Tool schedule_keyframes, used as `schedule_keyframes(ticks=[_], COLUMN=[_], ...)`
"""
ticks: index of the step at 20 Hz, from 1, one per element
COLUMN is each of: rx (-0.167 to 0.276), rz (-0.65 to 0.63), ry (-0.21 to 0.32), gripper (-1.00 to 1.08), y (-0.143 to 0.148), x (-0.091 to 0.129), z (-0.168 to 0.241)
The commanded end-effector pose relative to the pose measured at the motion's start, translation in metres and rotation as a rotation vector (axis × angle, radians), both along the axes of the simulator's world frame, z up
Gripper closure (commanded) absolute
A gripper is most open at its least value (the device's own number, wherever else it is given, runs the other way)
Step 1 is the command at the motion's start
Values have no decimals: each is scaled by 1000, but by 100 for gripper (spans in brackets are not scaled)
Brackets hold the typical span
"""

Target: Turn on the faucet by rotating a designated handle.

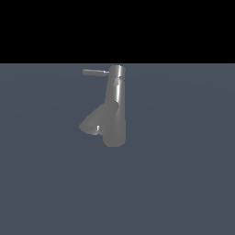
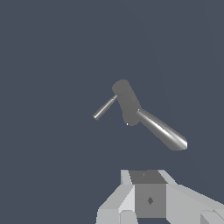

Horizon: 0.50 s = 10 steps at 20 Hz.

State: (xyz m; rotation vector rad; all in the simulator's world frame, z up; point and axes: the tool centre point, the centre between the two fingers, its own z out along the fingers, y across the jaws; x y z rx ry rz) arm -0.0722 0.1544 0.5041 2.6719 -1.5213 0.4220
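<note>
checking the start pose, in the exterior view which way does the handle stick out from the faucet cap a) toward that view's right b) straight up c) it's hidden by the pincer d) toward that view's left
d: the handle juts sideways from the top cap of the faucet toward the exterior view's left, and nothing covers it.

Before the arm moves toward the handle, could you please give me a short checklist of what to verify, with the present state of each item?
1. Handle in sight: ok, it juts sideways from the cap of the faucet, toward the exterior view's left.
2. Handle free of obstruction: ok, nothing touches it in either view.
3. Spout separate from handle: ok, it branches off lower on the column.
4. Gripper clear of the faucet: ok, the wrist view shows a gap.
5. Fingers open: cannot tell, the tips are cut off.
6. Arm in the exterior view: not ok, absent.
</note>
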Motion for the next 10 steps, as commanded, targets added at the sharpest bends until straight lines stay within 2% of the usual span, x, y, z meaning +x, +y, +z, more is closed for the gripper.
schedule_keyframes(ticks=[1, 10], rx=[11, 67], rz=[-47, -219], ry=[6, 45], gripper=[108, 108], y=[2, -2], x=[17, 74], z=[-15, -79])
